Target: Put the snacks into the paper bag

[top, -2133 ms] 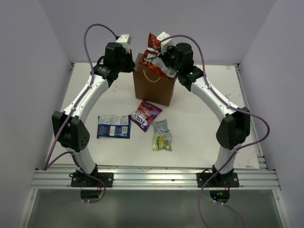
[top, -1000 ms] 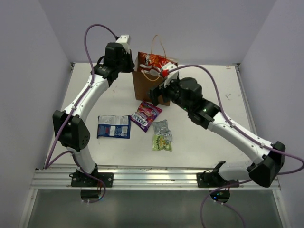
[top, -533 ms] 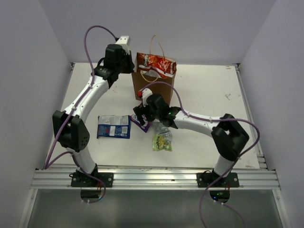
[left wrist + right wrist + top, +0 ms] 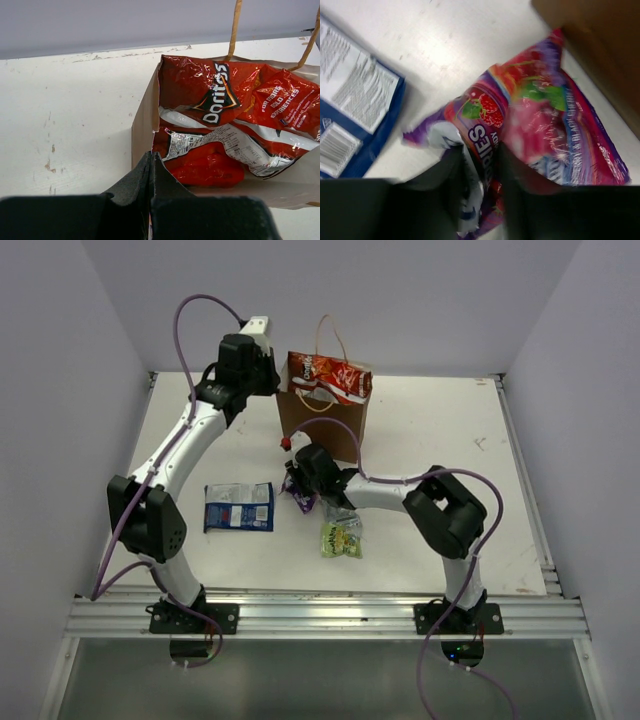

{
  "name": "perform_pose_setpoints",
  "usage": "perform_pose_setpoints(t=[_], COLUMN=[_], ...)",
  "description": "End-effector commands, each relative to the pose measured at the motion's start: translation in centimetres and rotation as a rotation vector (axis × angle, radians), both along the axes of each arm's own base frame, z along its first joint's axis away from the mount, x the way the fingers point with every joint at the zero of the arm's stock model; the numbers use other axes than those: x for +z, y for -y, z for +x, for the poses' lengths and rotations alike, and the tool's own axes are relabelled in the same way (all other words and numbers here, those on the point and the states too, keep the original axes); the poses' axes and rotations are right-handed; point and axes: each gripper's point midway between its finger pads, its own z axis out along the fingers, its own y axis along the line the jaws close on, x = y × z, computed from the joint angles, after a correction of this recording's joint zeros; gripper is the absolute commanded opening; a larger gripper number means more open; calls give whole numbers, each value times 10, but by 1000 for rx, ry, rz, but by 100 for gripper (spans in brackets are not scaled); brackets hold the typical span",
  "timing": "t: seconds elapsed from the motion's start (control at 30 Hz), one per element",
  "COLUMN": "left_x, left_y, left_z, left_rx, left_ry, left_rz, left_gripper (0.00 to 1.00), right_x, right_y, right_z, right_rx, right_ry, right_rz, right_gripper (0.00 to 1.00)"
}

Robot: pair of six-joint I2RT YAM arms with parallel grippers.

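My right claw [image 4: 480,167] was narrow, one finger on either side of the end of the purple packet [image 4: 535,115], with crinkled foil bunched between them. I judged the packet gripped, though it still lay on the counter [image 4: 440,440] just in front of the paper bag [image 4: 322,425].

That was the change. Two seconds before, this claw had been up over the bag's mouth with red foil in it. In that short time it let go there, swung out and dropped to the counter in front of the bag. The red packets [image 4: 215,100] it left behind sat in the mouth of the bag, their tops standing above the rim and not fully sunk in.

My left claw [image 4: 151,167] had not moved. Its fingers were pressed together on the bag's left rim, and I took that as pinching the rim to keep the bag steady.

In front of the bag, farther out than the purple packet, lay the blue-white packet [image 4: 239,507] off to the left. The silver-grey packet [image 4: 340,510] and, beyond it, the yellow-green packet [image 4: 341,538] lay straight ahead. By my reckoning the red ones were done and four remained, with the purple one in hand next. The crowded mouth might need the new packet slid in beside the red foil.
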Motion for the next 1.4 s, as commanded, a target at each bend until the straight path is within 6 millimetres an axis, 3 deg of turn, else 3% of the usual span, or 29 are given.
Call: perform_pose_setpoints(t=[0.0, 0.1, 0.17, 0.2, 0.3, 0.33, 0.4, 0.43, 0.5, 0.57, 0.6, 0.63, 0.7, 0.73, 0.8, 0.87, 0.9, 0.93, 1.0, 1.03, 1.1, 1.2, 1.23, 1.33, 1.37], left_x=[40, 40, 40, 41, 43, 43, 42, 40, 36, 36, 35, 35, 38, 38, 39, 39, 39, 39, 38, 38, 37, 36, 35, 34, 36], left_y=[-9, -9, -8, -8, -9, -10, -11, -10, -8, -7, -7, -7, -8, -8, -8, -8, -8, -8, -8, -8, -9, -10, -10, -9, -9], left_z=[-3, -3, -4, -4, -5, -5, -5, -6, -6, -6, -7, -7, -8, -8, -8, -8, -8, -8, -8, -8, -8, -8, -8, -9, -9], left_rx=[9, 10, 6, 4, 5, 8, 9, 4, -5, -5, -6, -6, -6, -4, -5, -4, -4, -5, -4, -4, -1, 1, 0, -7, -7], left_ry=[108, 109, 107, 108, 111, 112, 110, 103, 91, 93, 93, 94, 99, 99, 103, 104, 102, 103, 99, 98, 99, 99, 96, 93, 98], left_rz=[-18, -22, -27, -28, -25, -21, -18, -20, -25, -29, -29, -30, -31, -32, -32, -32, -31, -32, -32, -33, -27, -21, -21, -24, -26], left_gripper=[0, 0, 0, 0, 0, 0, 0, 0, 0, 0, 0, 0, 0, 0, 0, 0, 0, 0, 0, 0, 0, 0, 0, 0, 0], right_x=[-20, -23, -24, -20, 20, 64, 98, 133, 208, 266, 282, 316, 345, 373, 389, 424, 422, 436, 435, 429, 418, 382, 362, 328, 307], right_y=[18, 24, 33, 33, 36, 28, 37, 32, 46, 63, 72, 78, 88, 92, 90, 90, 82, 92, 84, 84, 74, 57, 52, 46, 43], right_z=[-6, -9, -10, -13, -25, -31, -47, -54, -66, -74, -76, -74, -71, -67, -56, -44, -32, -16, 3, 25, 39, 69, 82, 102, 111], right_rx=[-28, -30, -55, -56, -37, -20, -12, -5, -17, -37, -37, -55, -72, -102, -98, -103, -98, -131, -121, -139, -137, -145, -152, -179, -188], right_ry=[-29, -23, -14, -11, 32, 88, 99, 137, 207, 277, 301, 350, 414, 454, 503, 555, 551, 569, 538, 529, 480, 430, 404, 361, 337], right_rz=[-73, -97, -122, -118, -130, -80, -101, -58, 32, 112, 103, 144, 136, 176, 164, 240, 244, 274, 312, 298, 329, 293, 267, 229, 198], right_gripper=[23, 18, 0, 0, 0, 0, 0, 0, 0, 0, 0, 0, 0, 0, 0, 0, 0, 0, 0, 0, 0, 0, 0, 0, 0])
